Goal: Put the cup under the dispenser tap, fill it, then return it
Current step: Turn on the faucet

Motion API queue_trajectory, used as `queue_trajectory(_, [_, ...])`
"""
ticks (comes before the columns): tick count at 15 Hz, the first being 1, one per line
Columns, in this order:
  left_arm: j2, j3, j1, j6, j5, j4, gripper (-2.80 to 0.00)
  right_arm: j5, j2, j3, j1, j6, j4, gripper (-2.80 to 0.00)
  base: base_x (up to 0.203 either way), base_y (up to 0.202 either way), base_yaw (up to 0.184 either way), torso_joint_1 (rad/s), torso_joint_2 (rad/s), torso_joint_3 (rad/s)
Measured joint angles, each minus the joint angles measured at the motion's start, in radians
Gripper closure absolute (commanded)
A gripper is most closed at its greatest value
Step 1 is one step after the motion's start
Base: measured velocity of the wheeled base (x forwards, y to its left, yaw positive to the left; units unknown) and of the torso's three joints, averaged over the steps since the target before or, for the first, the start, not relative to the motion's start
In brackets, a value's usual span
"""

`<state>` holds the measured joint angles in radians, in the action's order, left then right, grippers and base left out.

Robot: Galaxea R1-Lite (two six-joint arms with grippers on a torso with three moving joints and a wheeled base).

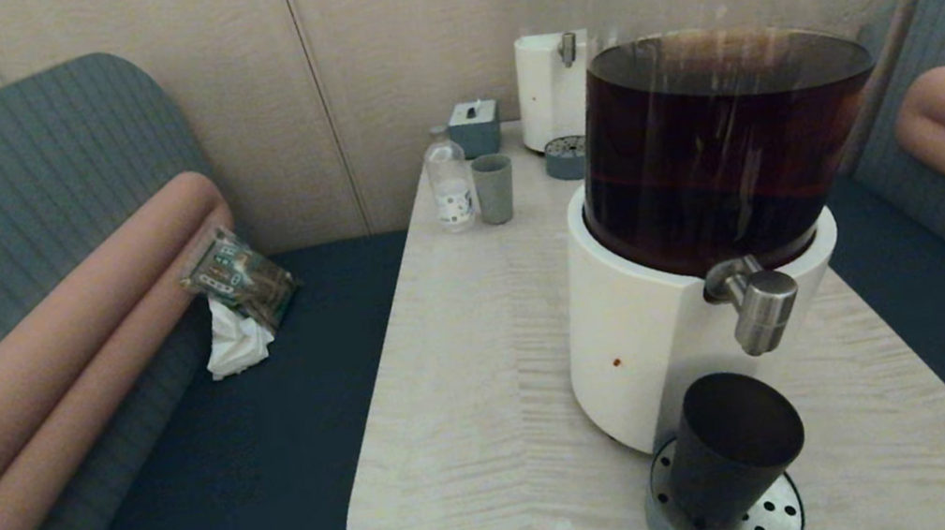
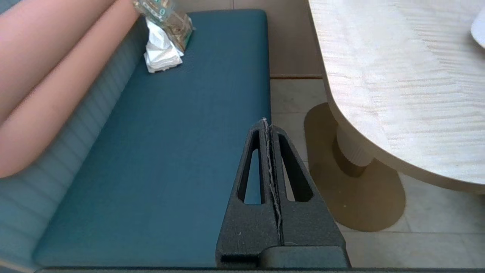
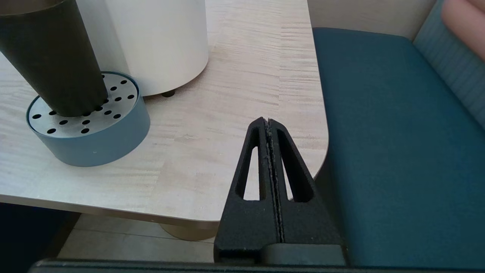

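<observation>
My right gripper [image 3: 268,125] hangs off the near right table edge, fingers pressed together, holding nothing; my left gripper [image 2: 265,123] is parked over the left bench, likewise closed. Just beyond, the cup [image 1: 728,442] stands on the drip tray [image 1: 765,527], directly beneath the dispenser tap [image 1: 759,305]. Filling looks next: I judge that means reaching up to work that tap.
</observation>
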<state>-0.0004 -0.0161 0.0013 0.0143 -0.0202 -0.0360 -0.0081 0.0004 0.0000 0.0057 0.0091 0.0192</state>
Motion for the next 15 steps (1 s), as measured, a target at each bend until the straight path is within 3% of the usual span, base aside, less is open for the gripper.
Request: queue_trajectory(15, [0.000,0.008,0.000,-0.007,0.001,0.028,0.00,-0.005,0.000,0.000,0.000,-0.006,-0.008,0.00,0.000,0.000,0.000,0.000,0.00,0.000])
